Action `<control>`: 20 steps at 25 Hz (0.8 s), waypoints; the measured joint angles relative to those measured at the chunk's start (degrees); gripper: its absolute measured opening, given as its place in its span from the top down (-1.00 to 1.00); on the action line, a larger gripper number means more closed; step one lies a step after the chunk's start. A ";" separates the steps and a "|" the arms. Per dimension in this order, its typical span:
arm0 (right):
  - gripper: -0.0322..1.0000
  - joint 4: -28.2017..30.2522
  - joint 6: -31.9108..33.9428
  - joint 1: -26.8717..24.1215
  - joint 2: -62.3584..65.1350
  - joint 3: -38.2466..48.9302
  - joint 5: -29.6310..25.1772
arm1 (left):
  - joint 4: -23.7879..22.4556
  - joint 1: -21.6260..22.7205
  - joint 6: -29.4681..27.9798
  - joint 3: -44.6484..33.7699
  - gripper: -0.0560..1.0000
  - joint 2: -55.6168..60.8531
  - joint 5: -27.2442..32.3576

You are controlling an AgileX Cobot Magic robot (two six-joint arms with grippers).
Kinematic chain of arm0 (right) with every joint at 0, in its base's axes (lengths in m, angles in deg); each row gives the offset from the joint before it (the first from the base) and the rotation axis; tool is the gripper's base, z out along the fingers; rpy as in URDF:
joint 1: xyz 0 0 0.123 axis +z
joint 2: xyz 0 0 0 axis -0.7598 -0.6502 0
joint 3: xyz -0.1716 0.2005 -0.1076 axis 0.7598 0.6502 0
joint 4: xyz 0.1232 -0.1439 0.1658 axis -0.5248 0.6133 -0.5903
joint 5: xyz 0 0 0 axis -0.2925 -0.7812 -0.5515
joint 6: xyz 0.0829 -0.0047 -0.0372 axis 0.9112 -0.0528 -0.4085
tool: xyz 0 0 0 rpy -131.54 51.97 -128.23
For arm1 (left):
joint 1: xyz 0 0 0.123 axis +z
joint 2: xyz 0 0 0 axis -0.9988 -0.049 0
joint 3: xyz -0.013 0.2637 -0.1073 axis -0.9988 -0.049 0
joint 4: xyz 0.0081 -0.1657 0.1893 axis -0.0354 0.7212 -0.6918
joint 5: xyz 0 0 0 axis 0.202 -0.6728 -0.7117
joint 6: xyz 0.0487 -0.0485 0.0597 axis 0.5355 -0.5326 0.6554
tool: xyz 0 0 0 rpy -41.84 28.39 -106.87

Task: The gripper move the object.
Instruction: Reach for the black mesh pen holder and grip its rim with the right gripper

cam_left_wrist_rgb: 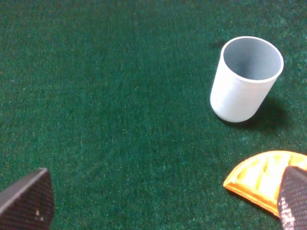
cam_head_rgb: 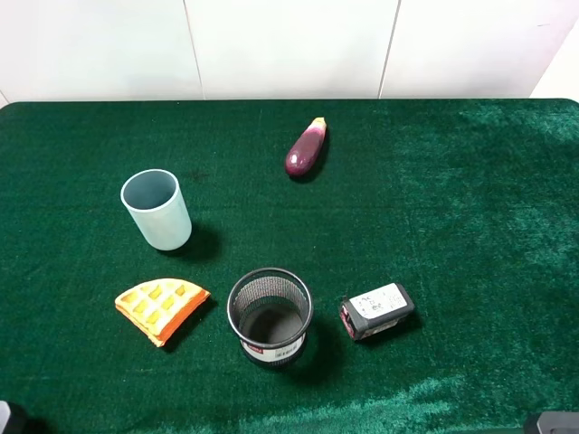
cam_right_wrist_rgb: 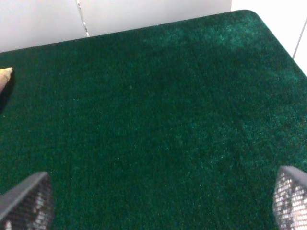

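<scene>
The black wire-mesh pen cup [cam_head_rgb: 270, 316] stands upright near the table's front middle, its white label with a red mark facing the front. It does not show in either wrist view. My left gripper [cam_left_wrist_rgb: 160, 206] is open and empty over the green cloth, with the pale blue cup ahead of it. Only a sliver of the left arm [cam_head_rgb: 9, 420] shows at the bottom left corner of the high view. My right gripper [cam_right_wrist_rgb: 158, 203] is open and empty over bare cloth, and its arm [cam_head_rgb: 554, 423] is at the bottom right corner. Both are far from the pen cup.
A pale blue plastic cup [cam_head_rgb: 157, 209] [cam_left_wrist_rgb: 245, 78] stands left of centre. An orange waffle wedge [cam_head_rgb: 160, 307] [cam_left_wrist_rgb: 261, 178] lies left of the pen cup. A black box with a white label [cam_head_rgb: 376, 311] lies to its right. A purple eggplant [cam_head_rgb: 306, 149] lies at the back. A white wall [cam_head_rgb: 289, 45] borders the far edge.
</scene>
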 joint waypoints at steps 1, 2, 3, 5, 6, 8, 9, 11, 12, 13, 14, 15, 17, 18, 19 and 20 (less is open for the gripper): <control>-0.41 0.00 0.00 0.00 0.00 0.00 0.00 | 0.00 0.00 0.00 0.00 -0.89 0.00 0.00; -0.41 0.00 0.00 0.00 0.00 0.00 0.00 | 0.00 0.00 0.00 0.00 -0.89 0.00 0.00; -0.41 0.00 0.00 0.00 0.00 0.00 0.00 | 0.00 0.00 0.00 0.00 -0.89 0.00 0.00; -0.41 0.00 0.00 0.00 0.00 0.00 0.00 | 0.00 0.00 0.00 0.00 -0.89 0.00 0.00; -0.41 0.00 0.00 0.00 0.00 0.00 0.00 | 0.00 0.00 0.00 0.00 -0.89 0.00 0.00; -0.41 0.00 0.00 0.00 0.00 0.00 0.00 | 0.00 0.00 0.00 0.00 -0.89 0.00 0.00; -0.41 0.00 0.00 0.00 0.00 0.00 0.00 | 0.00 0.00 0.00 0.00 -0.89 0.00 0.00; -0.41 0.00 0.00 0.00 0.00 0.00 0.00 | 0.00 0.00 0.00 0.00 -0.89 0.00 0.00; -0.41 0.00 0.00 0.00 0.00 0.00 0.00 | 0.00 0.00 0.00 0.00 -0.89 0.00 0.00; -0.41 0.00 0.00 0.00 0.00 0.00 0.00 | 0.00 0.00 0.00 0.00 -0.89 0.00 0.00; -0.41 0.00 0.00 0.00 0.00 0.00 0.00 | 0.00 0.00 0.00 0.00 -0.89 0.00 0.00; -0.41 0.00 0.00 0.00 0.00 0.00 0.00 | 0.00 0.00 0.00 0.00 -0.89 0.00 0.00; -0.41 0.00 0.00 0.00 0.00 0.00 0.00 | 0.00 0.00 0.00 0.00 -0.89 0.00 0.00; -0.41 0.00 0.00 0.00 0.00 0.00 0.00 | 0.00 0.00 0.00 0.00 -0.89 0.00 0.00; -0.41 0.00 0.00 0.00 0.00 0.00 0.00 | 0.00 0.00 0.00 0.00 -0.89 0.00 0.00; -0.41 0.00 0.00 0.00 0.00 0.00 0.00 | 0.00 0.00 0.00 0.00 -0.89 0.00 0.00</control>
